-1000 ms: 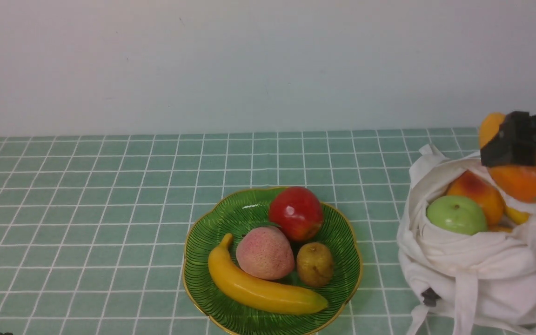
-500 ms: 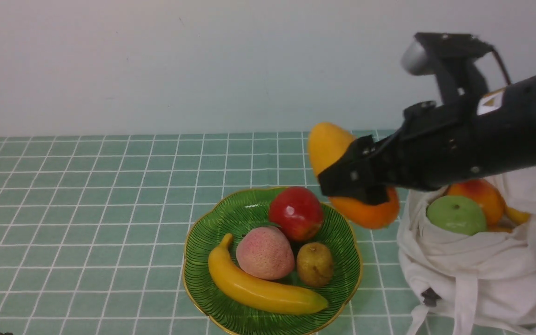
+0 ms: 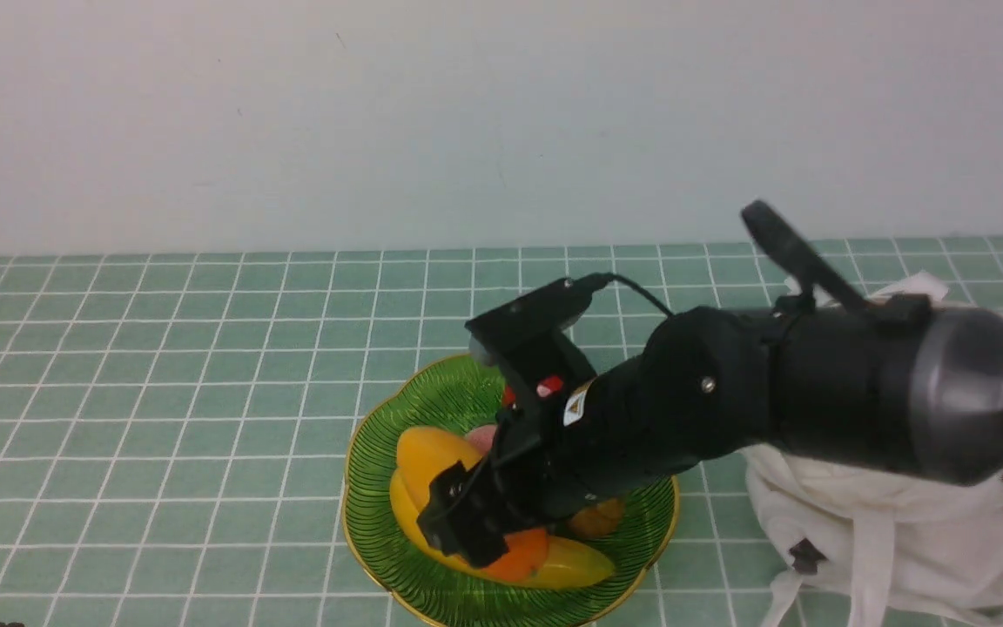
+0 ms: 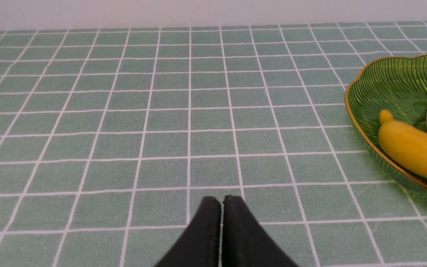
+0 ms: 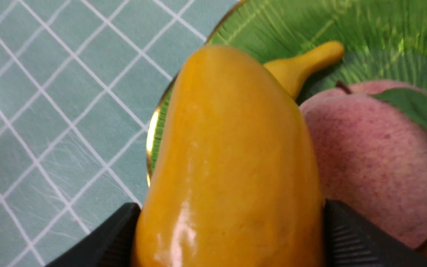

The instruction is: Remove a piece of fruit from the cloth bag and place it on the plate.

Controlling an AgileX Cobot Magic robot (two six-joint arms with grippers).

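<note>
My right gripper [image 3: 475,522] is shut on the piece of fruit [image 3: 432,457], a glossy yellow-orange mango, and holds it low over the left half of the green plate [image 3: 380,435], above the banana. In the right wrist view the mango [image 5: 232,167] fills the gap between both black fingers [image 5: 350,237], with the plate rim [image 5: 154,129] beneath. The off-white cloth bag [image 3: 902,540] stands at the right, its mouth hidden behind my right arm. My left gripper [image 4: 221,200] is shut and empty, low over the tiled cloth to the left of the plate [image 4: 384,85].
On the plate lie a banana [image 3: 571,566], a pink peach [image 5: 376,159], a red apple mostly hidden by my arm, and a small brownish fruit [image 3: 597,518]. The bag's straps [image 3: 867,566] hang toward the table's front edge.
My right arm has swung left from the bag and come down, carrying the mango from above the bag to low over the plate's left half. The left gripper shows no change.
</note>
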